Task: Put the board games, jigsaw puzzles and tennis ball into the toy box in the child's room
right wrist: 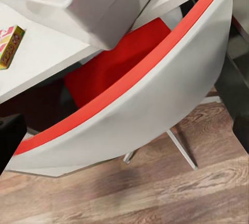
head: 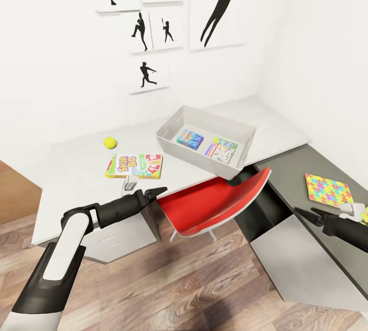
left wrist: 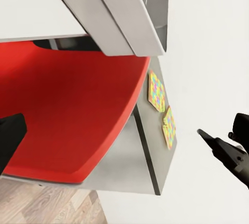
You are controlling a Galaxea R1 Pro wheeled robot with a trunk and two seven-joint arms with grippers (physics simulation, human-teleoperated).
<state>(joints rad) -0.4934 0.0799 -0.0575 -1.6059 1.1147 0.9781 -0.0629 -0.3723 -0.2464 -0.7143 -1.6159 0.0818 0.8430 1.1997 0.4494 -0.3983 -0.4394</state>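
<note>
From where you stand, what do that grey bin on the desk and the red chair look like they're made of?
The toy box looks like moulded plastic: one-piece sloping light grey walls, a rolled rim, a matte finish. The chair seems to be a hard plastic shell, glossy white outside with a smooth red inner face, though the red could be thin padding. Its thin pale legs might be metal.

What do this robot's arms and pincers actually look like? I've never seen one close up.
The left arm has smooth white shell panels over a black frame, with rounded black joints and a slim black forearm. The left gripper is black, with two thin fingers tapering to points. The right gripper is likewise black and pointed, on a black forearm. No loose cables or markings are visible.
</note>
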